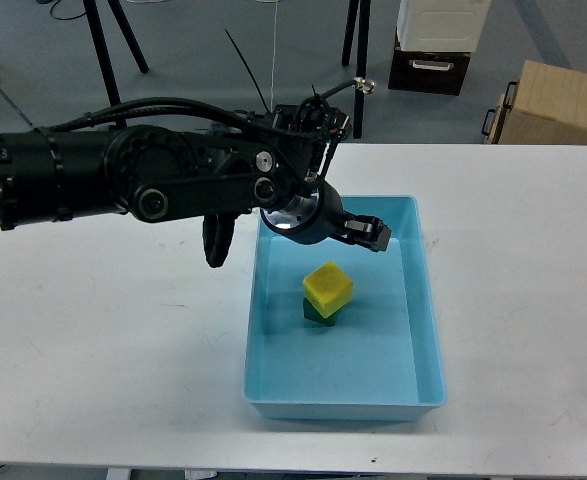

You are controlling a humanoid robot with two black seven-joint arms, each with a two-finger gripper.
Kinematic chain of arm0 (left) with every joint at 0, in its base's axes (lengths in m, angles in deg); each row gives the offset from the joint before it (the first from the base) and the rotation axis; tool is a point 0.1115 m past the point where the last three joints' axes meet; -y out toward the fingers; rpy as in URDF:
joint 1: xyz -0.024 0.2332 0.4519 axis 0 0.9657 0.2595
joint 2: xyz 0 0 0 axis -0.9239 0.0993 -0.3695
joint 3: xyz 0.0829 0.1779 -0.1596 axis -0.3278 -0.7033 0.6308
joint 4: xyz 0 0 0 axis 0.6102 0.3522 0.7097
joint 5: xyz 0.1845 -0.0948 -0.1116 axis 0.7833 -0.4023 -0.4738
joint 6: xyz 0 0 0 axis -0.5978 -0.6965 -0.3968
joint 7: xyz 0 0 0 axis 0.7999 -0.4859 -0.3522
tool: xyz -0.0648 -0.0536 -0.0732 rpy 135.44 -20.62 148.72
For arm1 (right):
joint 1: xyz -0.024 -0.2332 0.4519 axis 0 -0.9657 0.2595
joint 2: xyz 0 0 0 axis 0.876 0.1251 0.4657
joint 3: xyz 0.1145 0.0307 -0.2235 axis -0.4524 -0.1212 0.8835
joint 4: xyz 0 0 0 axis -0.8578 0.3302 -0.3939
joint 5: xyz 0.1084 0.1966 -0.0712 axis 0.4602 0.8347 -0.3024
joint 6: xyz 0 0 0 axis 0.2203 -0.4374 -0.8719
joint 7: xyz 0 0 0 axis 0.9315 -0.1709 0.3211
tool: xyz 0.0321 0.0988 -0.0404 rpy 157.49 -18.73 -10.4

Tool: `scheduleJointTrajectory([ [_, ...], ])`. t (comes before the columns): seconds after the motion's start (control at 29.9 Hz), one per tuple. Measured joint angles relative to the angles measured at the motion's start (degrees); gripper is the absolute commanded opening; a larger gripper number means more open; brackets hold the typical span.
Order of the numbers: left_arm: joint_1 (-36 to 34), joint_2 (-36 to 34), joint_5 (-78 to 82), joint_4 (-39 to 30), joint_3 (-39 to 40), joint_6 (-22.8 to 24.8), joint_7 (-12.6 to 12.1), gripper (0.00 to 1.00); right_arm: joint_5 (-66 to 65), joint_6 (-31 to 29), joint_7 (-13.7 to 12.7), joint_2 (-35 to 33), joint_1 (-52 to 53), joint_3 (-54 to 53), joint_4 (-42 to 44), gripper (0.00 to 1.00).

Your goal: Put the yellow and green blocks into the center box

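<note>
My left arm reaches in from the left edge of the frame, and my left claw (373,233) hangs over the upper part of the large shallow light-blue plastic tray (428,330), just above and to the right of the blocks. The claw holds nothing; its fingers are seen dark and nearly end-on, so I cannot tell how far apart they stand.

Inside the tray, near the middle of its floor and slightly toward the upper half, the small bright yellow cube (328,286) sits on top of the small dark green cube (318,314). The yellow one is turned at an angle and covers most of the green one, of which only a lower edge shows.

The tray lies on the white surface (103,370) at centre frame. At the upper right corner of the frame a light-brown wooden cabinet (558,105) stands on the floor beyond the surface.
</note>
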Motion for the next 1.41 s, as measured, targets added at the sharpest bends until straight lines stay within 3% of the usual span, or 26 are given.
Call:
scheduleJointTrajectory([
  [0.33,6.87,-10.86,-16.22,2.53,24.10,0.00,2.36,1.00,0.00,0.32,0.00,-0.08,1.33,0.41,0.00,0.99],
  [0.77,29.90,-16.01,-22.12,7.96,56.40,-0.02,2.18,1.00,-3.62,0.84,0.26,0.13,6.06,2.11,1.88,0.99],
  [1.04,52.35,-16.33,-28.41,4.46,86.31,-0.01,1.95,1.00,-5.11,0.55,0.38,0.59,6.69,3.63,1.72,0.99],
  [1.24,76.48,-12.97,-30.17,-10.48,100.76,0.00,1.98,1.00,-5.14,0.48,0.47,0.62,7.03,3.59,1.51,0.99],
  [1.41,92.79,-4.62,-31.09,-20.35,108.69,0.00,2.36,1.00,-5.18,0.50,0.47,0.69,7.04,3.68,1.74,0.99],
])
